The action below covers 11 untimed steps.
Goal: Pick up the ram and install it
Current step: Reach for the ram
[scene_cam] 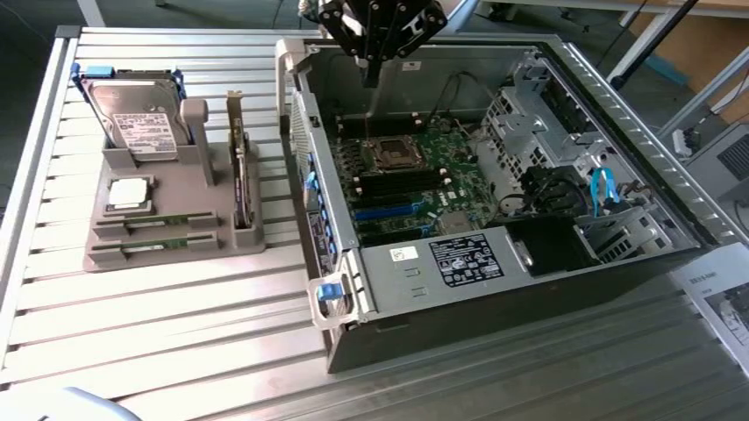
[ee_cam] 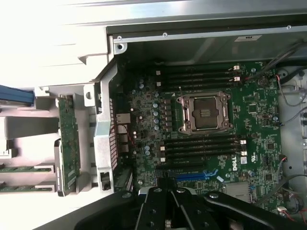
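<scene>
The claw [scene_cam: 370, 81] is pinched shut and empty, hanging at twelve o'clock in the exterior view, over the open case [scene_cam: 609, 96] and its motherboard [scene_cam: 410, 175]. The ram [scene_cam: 154, 225] lies well apart — a green stick flat in the grey holder [scene_cam: 175, 239] at the case's nine o'clock, a second stick [scene_cam: 146, 249] just beside it at six o'clock, hard drive [scene_cam: 140, 118] upright at the holder's twelve o'clock end.

Motherboard [scene_cam: 451, 145] is the usual deep green, with black memory slots and one bright blue slot [ee_cam: 196, 175]. The ram [scene_cam: 146, 226] is green too, and the holder [scene_cam: 175, 259] is plain grey. Gripper [scene_cam: 372, 77] is black. Table [scene_cam: 175, 351] is silvery with ribbed stripes, and the cable [scene_cam: 602, 189] is light blue.
</scene>
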Each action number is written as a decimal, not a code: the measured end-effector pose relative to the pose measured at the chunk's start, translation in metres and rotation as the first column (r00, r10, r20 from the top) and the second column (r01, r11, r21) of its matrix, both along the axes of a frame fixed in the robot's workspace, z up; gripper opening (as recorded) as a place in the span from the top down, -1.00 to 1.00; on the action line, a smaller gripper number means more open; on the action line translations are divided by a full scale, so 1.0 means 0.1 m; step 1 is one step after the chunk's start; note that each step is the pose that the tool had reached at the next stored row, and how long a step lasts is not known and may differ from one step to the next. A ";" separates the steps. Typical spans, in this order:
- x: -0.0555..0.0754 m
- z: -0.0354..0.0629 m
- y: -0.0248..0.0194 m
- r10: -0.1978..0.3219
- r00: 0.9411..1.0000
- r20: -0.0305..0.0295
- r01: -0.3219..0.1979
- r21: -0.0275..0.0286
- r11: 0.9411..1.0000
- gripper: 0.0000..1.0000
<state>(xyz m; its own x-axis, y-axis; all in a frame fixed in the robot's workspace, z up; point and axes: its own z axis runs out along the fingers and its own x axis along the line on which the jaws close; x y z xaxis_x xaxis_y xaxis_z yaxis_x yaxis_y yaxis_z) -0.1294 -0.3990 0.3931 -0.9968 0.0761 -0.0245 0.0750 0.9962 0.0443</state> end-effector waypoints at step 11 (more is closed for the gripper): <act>-0.24 -0.005 0.000 0.000 1.000 0.000 0.000 0.000 1.000 0.80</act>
<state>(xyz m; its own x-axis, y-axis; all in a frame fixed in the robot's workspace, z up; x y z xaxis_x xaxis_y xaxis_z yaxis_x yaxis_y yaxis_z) -0.1531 -0.3989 0.3927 -0.9968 0.0763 -0.0245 0.0752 0.9962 0.0444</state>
